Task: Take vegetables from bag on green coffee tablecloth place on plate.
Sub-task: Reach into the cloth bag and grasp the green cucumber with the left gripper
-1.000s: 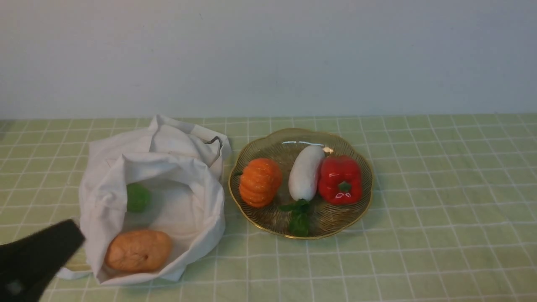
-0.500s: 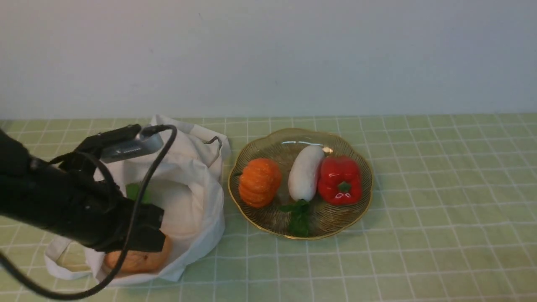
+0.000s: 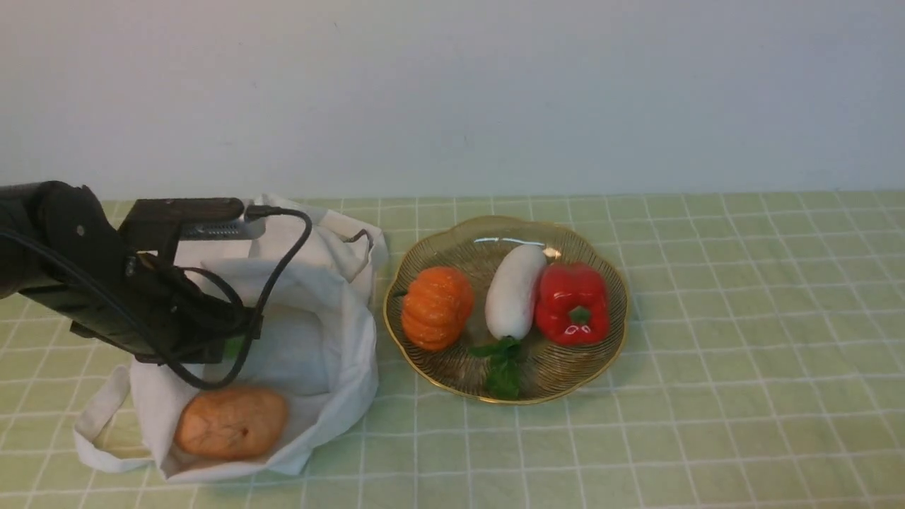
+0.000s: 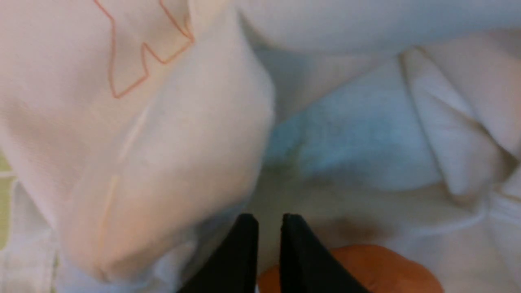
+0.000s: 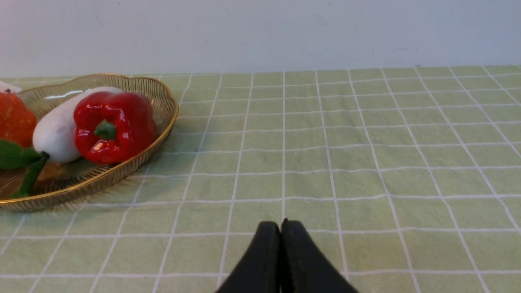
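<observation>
Since the earlier frame the left arm has moved deeper over the bag [image 3: 318, 339], uncovering the brown potato [image 3: 232, 422] that lies near its open mouth. Inside the bag, the left gripper [image 4: 268, 217] has its jaws parted by a narrow slit and holds nothing. Only a sliver of the green cucumber [image 3: 231, 348] shows in the bag, behind the arm. On the tablecloth [image 3: 742, 318] beside the bag, the plate [image 3: 565, 382] carries a pumpkin [image 3: 437, 307], a white radish [image 3: 515, 290] and a red pepper [image 3: 573, 302]. The right gripper [image 5: 281, 223] is closed and empty above bare cloth.
</observation>
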{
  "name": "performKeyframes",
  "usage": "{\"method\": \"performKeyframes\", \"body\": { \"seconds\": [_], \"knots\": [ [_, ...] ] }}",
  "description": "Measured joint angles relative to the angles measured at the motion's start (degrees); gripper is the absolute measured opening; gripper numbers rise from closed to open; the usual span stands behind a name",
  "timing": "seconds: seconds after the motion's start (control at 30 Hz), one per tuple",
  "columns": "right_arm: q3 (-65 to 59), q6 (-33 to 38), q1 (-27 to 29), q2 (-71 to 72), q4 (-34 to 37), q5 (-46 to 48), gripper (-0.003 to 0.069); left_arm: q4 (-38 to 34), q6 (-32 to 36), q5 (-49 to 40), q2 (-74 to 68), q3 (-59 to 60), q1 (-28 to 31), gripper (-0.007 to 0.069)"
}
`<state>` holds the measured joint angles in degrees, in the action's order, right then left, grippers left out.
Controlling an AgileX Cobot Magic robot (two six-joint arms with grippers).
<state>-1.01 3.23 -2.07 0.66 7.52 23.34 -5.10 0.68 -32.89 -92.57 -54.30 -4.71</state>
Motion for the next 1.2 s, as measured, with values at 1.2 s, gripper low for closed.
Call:
{"method": "performKeyframes", "body": {
  "seconds": [1.2],
  "knots": [
    [0.0,0.0,0.0,0.0,0.0,0.0,-0.0015,33.3,-63.4,-16.1,-14.9,-13.1,-14.4,0.0419]
  ]
}}
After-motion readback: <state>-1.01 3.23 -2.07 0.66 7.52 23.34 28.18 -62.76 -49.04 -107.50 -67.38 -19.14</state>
